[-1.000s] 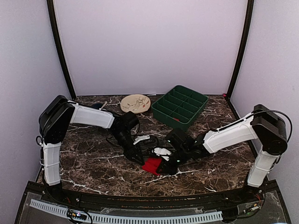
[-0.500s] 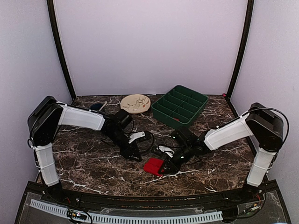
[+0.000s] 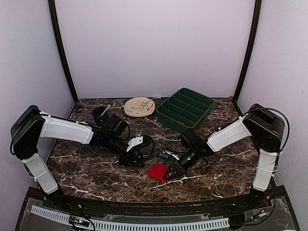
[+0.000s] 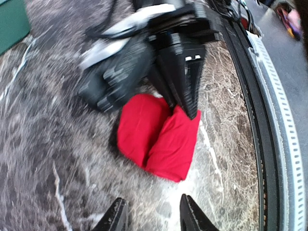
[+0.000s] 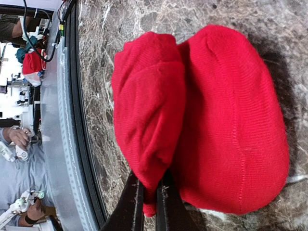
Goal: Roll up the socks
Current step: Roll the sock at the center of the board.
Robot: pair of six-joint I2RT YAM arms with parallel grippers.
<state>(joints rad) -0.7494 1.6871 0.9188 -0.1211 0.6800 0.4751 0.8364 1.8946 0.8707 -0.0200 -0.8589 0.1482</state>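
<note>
1. Right gripper [image 5: 149, 195] pinches shut on a fold at the edge of the socks [image 5: 202, 120], a plump red two-lobed bundle on the marble table [image 3: 86, 168] near its front edge.
2. Left gripper [image 4: 153, 217] hovers just beside, fingers apart, nothing between them.
3. Rolling looks mostly done; tucking that pinched fold seems all that's left.
4. Green tray [image 3: 185, 109]: one small red speck in a near compartment, others look bare. Blue cup [image 3: 100, 114] holds a stick.
</note>
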